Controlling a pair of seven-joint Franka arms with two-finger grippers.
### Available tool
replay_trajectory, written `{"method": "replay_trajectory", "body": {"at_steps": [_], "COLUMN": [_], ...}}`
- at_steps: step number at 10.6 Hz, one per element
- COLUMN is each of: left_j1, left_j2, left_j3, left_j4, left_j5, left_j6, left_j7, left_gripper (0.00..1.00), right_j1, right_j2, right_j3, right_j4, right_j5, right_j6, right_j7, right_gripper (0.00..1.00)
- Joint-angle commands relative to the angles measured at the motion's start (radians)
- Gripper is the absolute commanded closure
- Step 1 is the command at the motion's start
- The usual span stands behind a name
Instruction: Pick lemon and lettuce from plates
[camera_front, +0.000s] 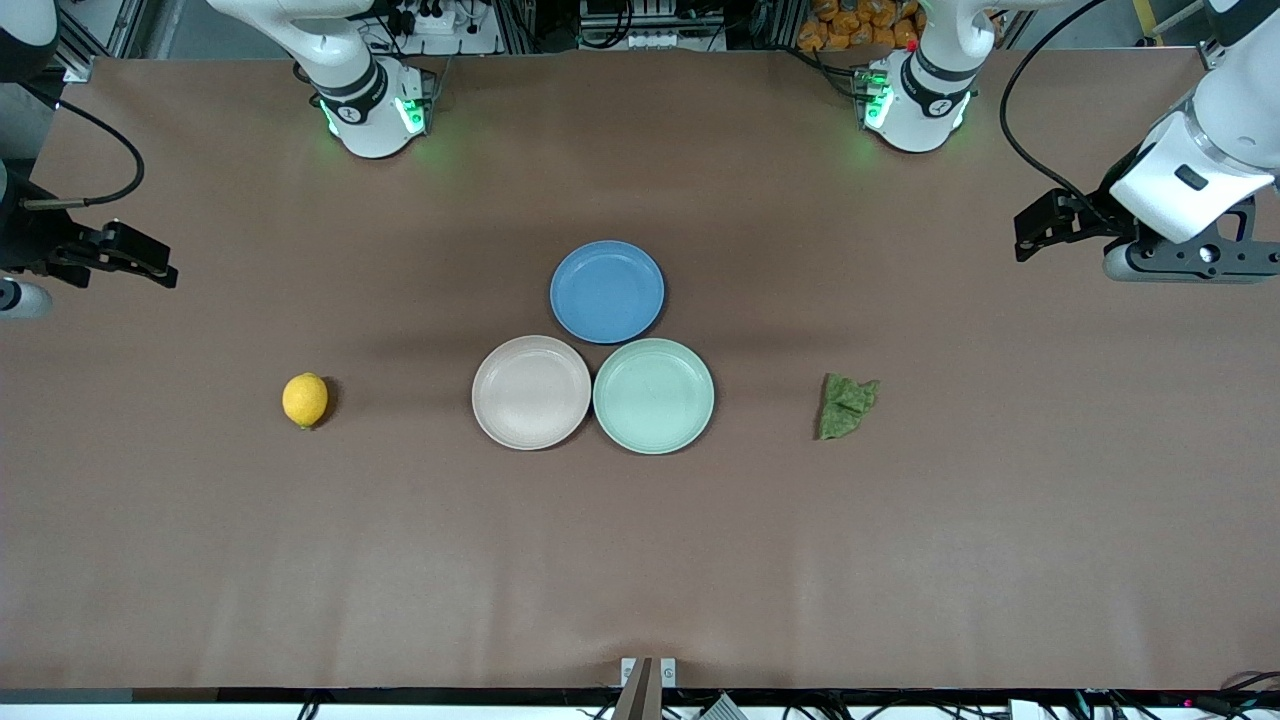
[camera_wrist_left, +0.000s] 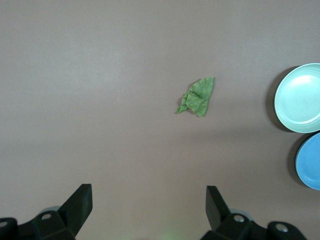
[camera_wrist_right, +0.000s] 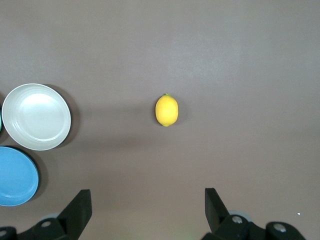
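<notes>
All three plates (camera_front: 531, 392) sit bare; lemon (camera_front: 305, 400) and lettuce (camera_front: 846, 405) lie on the worktop (camera_front: 640, 560), each toward its own arm. Left gripper (camera_wrist_left: 148, 206) and right gripper (camera_wrist_right: 147, 207) hover released, well apart.

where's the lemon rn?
The lemon lies on the bare table toward the right arm's end, beside the beige-pink plate but apart from it, not on any plate.
</notes>
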Motion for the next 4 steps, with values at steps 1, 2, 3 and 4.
{"method": "replay_trajectory", "body": {"at_steps": [1, 2, 3, 4], "left_j1": [0.01, 0.01, 0.008, 0.01], "left_j2": [0.005, 0.005, 0.006, 0.005], "left_j3": [0.003, 0.004, 0.004, 0.004], "left_j4": [0.021, 0.022, 0.022, 0.022], "left_j5": [-0.01, -0.009, -0.007, -0.007], "left_j6": [-0.018, -0.018, -0.018, -0.018], "left_j7": [0.02, 0.021, 0.021, 0.021], "left_gripper": [0.0, 0.0, 0.0, 0.0], "right_j1": [0.005, 0.003, 0.003, 0.003], "right_j2": [-0.015, -0.015, -0.015, -0.013], "right_j3": [0.001, 0.0, 0.0, 0.0], "right_j4": [-0.007, -0.007, -0.007, -0.005], "right_j5": [-0.005, -0.005, -0.005, -0.005], "right_j6": [0.003, 0.003, 0.003, 0.001], "right_j7": [0.016, 0.016, 0.016, 0.016], "right_gripper": [0.0, 0.0, 0.0, 0.0]}}
